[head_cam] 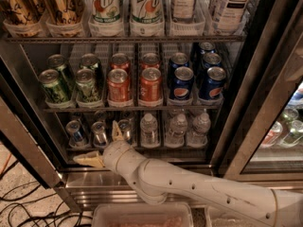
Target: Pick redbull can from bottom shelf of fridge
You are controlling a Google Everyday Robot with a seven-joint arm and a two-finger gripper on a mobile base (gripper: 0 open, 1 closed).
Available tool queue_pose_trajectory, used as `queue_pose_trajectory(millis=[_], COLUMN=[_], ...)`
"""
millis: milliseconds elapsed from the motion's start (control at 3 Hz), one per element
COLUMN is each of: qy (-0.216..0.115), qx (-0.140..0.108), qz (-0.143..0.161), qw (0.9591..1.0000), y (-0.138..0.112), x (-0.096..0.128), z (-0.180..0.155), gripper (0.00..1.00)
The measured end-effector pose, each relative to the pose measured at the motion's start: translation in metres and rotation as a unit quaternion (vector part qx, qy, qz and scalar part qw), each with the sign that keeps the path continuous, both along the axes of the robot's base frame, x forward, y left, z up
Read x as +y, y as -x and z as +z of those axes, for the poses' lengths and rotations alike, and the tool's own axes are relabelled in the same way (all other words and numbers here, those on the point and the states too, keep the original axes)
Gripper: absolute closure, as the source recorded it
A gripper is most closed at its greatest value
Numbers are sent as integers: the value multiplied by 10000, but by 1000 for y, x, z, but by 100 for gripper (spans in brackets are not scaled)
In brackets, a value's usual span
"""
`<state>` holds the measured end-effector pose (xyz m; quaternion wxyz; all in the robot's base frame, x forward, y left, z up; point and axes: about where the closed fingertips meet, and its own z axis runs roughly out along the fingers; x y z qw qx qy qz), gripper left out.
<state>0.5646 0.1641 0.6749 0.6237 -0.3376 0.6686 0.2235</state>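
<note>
Your pincer [96, 143] is spread wide open, gripping nothing, at the bottom shelf's [161, 149] front left corner. The redbull can [99, 132] stands just behind it, crowded by neighbouring slim cans [75, 132]. Closing off-centre could topple one.

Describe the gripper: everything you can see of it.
The gripper sits at the end of a smooth white arm that comes in from the lower right. Its two tan fingers are spread wide open, one pointing up and the other pointing left. It is at the front of the bottom shelf, just before the slim silver cans, and holds nothing. Whether the upper finger touches a can cannot be told.
</note>
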Motion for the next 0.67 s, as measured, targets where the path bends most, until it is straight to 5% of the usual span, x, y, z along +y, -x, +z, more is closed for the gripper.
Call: queue_pose_trajectory(millis=[667], qy=[256], qx=[307], qz=[519], qw=[9978], y=[15], x=[25], z=[-17], gripper=[0])
